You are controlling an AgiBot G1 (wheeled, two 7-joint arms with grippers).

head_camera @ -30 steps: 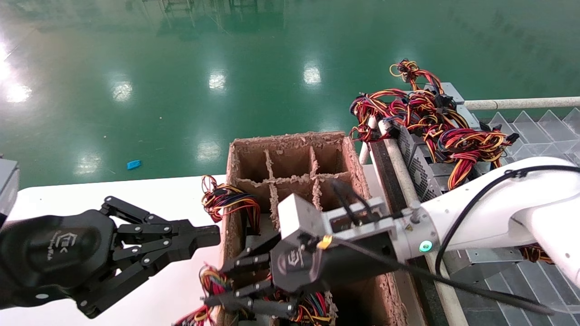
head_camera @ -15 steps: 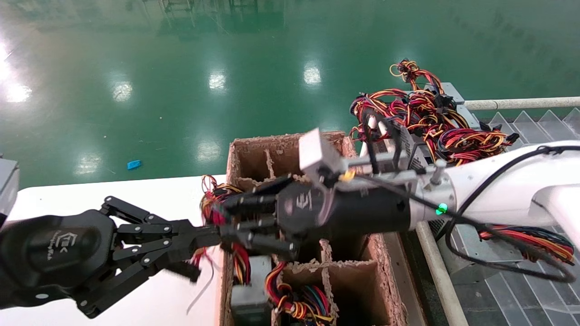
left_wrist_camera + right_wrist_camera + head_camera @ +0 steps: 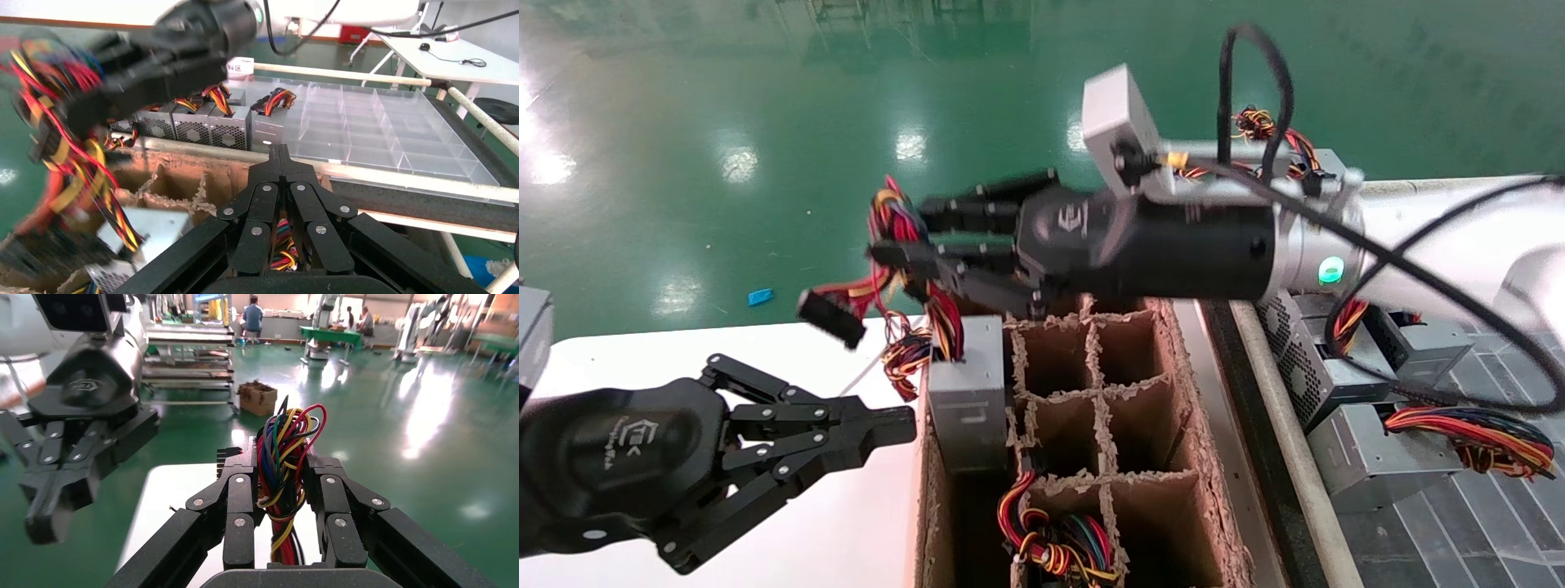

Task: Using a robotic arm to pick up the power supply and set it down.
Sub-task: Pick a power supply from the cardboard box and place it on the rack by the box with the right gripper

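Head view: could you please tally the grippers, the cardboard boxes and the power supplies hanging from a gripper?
Grippers: 2 (left gripper, right gripper)
Cardboard box: 1
Power supply hanging by its wires: 1
Total: 4

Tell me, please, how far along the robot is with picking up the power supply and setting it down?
Done: the right gripper has clamped the wire bundle. In hand: the power supply hangs from those wires, partly raised out of the cardboard divider box. Left: lifting it fully clear, carrying it and setting it down. The left gripper rests shut over the white table.
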